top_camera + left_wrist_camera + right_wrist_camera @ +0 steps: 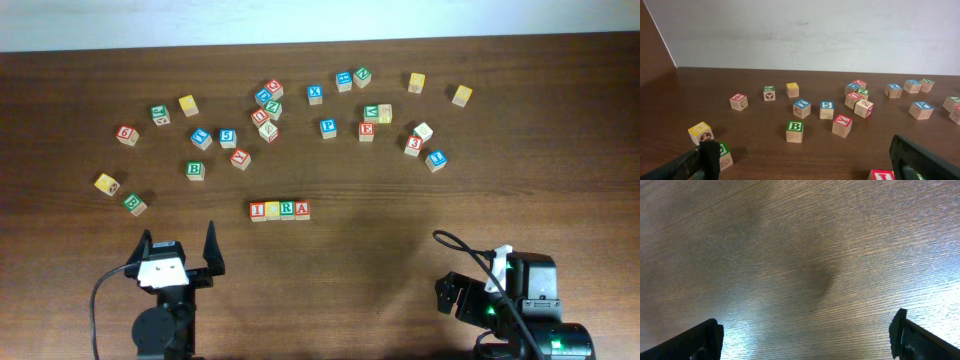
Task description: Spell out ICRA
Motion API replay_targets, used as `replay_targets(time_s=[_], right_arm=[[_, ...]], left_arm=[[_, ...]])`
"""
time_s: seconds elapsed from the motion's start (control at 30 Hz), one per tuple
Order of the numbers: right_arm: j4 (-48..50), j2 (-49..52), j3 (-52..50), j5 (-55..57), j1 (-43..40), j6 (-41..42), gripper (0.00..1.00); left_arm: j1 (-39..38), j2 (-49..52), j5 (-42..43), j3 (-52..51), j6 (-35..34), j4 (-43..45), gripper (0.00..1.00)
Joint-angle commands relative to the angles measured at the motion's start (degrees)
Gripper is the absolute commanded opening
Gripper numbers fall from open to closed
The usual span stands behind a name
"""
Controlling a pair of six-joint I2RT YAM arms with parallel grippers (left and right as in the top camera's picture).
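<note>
Pincers are both gaping wide, gripping nothing — left gripper (pixel 178 243) hovering at near left, right gripper (pixel 807 332) at near right. Farther out between them, the I cube (pixel 258 210), yellow-faced cube (pixel 272 210), R cube (pixel 288 209) and A cube (pixel 302 209) are sitting in one touching row.

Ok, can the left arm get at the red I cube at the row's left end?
Likely yes: the left pincer stands open nearby, with only bare table between it and the I cube.
</note>
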Motion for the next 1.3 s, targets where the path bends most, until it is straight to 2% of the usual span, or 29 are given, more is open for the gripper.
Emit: replay_targets(time_s=[0.0, 0.1, 0.33, 0.47, 0.6, 0.83, 1.0, 1.27], right_arm=[[0.17, -0.52, -0.39, 0.04, -0.17, 0.00, 0.98], [1.40, -1.01, -0.39, 0.02, -0.17, 0.00, 0.98], [19.41, -6.03, -0.46, 0.11, -0.63, -0.02, 0.98], [26.25, -8.98, -0.87, 0.11, -1.95, -0.02, 0.98], [35.56, -13.38, -4.15, 0.11, -2.82, -0.02, 0.98], [36.22, -17.16, -6.88, 0.11, -2.82, -0.04, 0.98], [44.76, -20.52, -11.45, 0.11, -2.80, -0.02, 0.98], [44.94, -21.66, -13.14, 0.11, -2.80, -0.02, 0.98]], left_arm=[[-0.22, -0.22, 0.17, -0.13, 0.92, -0.26, 0.99], [-0.22, -0.22, 0.17, -0.13, 0.92, -0.28, 0.99], [-0.22, -0.22, 0.17, -0.13, 0.92, -0.26, 0.99], [-0.22, -0.22, 0.17, -0.13, 0.92, -0.28, 0.99], [-0.22, -0.22, 0.17, -0.13, 0.92, -0.26, 0.99], [-0.22, -0.22, 0.17, -0.13, 0.92, -0.28, 0.99], [-0.22, -0.22, 0.17, -0.13, 0.92, -0.28, 0.99], [-0.22, -0.22, 0.17, -0.13, 0.92, -0.28, 0.99]])
